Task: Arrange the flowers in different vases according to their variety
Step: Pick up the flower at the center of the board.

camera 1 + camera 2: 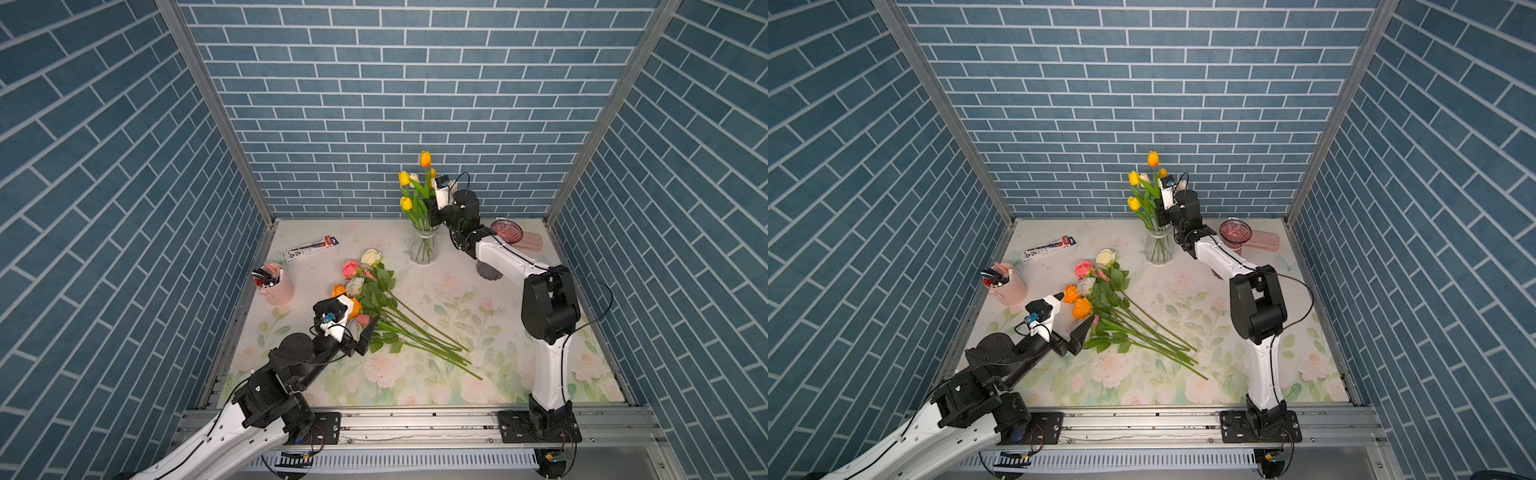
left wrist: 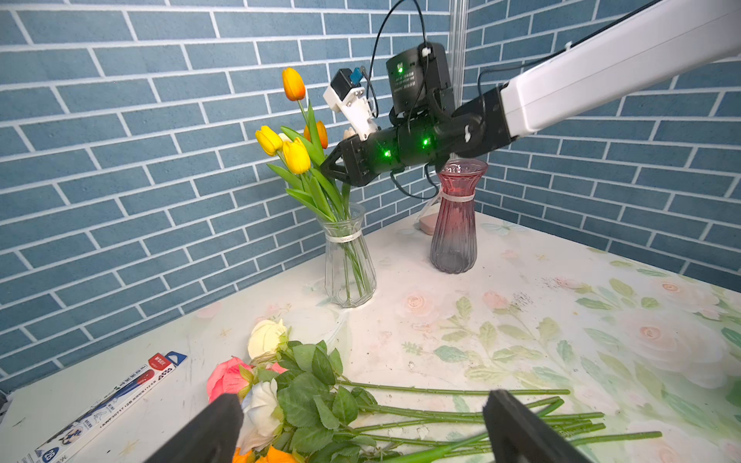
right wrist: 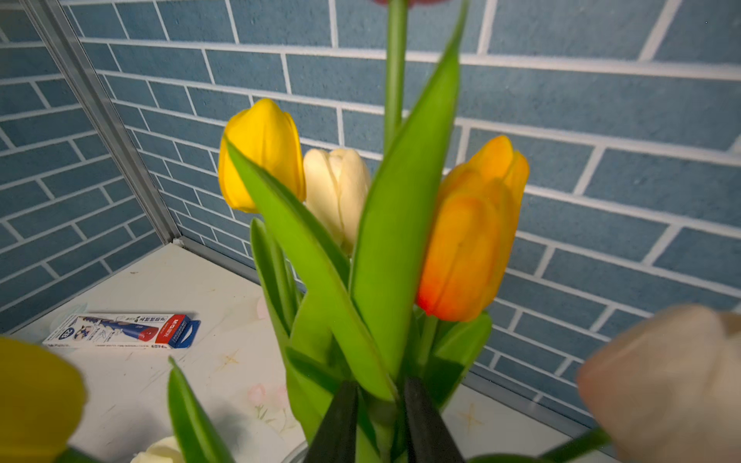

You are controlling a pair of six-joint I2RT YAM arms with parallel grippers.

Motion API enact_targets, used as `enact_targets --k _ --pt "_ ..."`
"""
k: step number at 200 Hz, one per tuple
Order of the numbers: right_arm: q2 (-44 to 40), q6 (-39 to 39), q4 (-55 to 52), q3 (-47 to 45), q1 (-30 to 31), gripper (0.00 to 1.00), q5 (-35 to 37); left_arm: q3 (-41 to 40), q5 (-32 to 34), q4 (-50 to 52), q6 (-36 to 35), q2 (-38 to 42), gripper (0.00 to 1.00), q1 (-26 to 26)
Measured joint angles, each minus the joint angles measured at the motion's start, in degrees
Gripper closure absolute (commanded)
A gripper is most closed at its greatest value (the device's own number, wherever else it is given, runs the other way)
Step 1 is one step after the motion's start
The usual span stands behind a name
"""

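1. The left gripper (image 1: pixel 1074 309) hangs over the left half of the floral-printed desk (image 1: pixel 540 374). Its jaws are spread wide and hold nothing.

2. Just under it lies the loose bundle of ruffled pink, orange and white artificial roses (image 1: pixel 374 299).
   - The heads are bunched toward the left edge.
   - The long green stems (image 1: pixel 428 340) fan out toward the middle of the front edge.
   - The gripper is at the head end, so this arm is by far the nearer one.
   - In the left wrist view the stems run from one finger across to the other. I judge that the jaws would close along the stems, not across them, so the wrist probably needs to turn before it can pinch a single stem.

3. The small clear ribbed glass vase (image 1: pixel 423 247) stands upright near the middle of the rear edge. It holds the yellow, orange and cream tulips (image 1: pixel 405 178).

4. The right gripper (image 3: pixel 381 421) is in among the tulip leaves above that vase. Its jaws stand narrowly apart with greenery between them. I cannot tell whether they are pinching it.

5. The taller purple-pink ribbed glass vase (image 1: pixel 1235 232) stands empty at the rear right corner. It is well apart from the roses, and the right arm is closer to it.
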State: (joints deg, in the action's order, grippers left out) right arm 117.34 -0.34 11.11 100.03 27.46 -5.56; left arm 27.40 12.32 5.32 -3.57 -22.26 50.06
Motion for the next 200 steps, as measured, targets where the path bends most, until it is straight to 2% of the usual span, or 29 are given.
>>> enact_targets --k 26,53,91,116,148,180,200 --pt "-3.0 -1.9 -10.7 3.5 0.0 0.76 0.0 0.0 -0.1 0.0 -0.1 0.0 0.00 0.0" --pt "-7.3 -3.6 -18.8 2.6 0.0 0.75 -0.5 0.0 -0.2 0.0 -0.1 0.0 0.00 0.0" --pt "-15.3 -4.6 -25.6 -5.2 0.1 0.75 -3.8 0.0 -0.2 0.0 -0.1 0.0 0.00 0.0" --pt "-21.9 -4.4 -27.1 -14.8 1.2 0.75 -5.2 0.0 0.2 0.0 0.1 -0.2 0.00 0.0" --pt "-28.7 -3.5 -28.2 -28.1 7.7 0.76 -4.4 0.0 0.7 0.0 0.3 -0.3 0.00 0.0" --pt "-29.2 -2.6 -30.2 -34.8 17.1 0.79 -3.2 0.1 1.7 0.3 1.1 -0.8 0.00 0.0" --pt "-29.2 -2.2 -30.3 -38.1 21.0 0.79 -2.2 1.3 2.1 1.4 1.8 -1.6 0.00 0.0"
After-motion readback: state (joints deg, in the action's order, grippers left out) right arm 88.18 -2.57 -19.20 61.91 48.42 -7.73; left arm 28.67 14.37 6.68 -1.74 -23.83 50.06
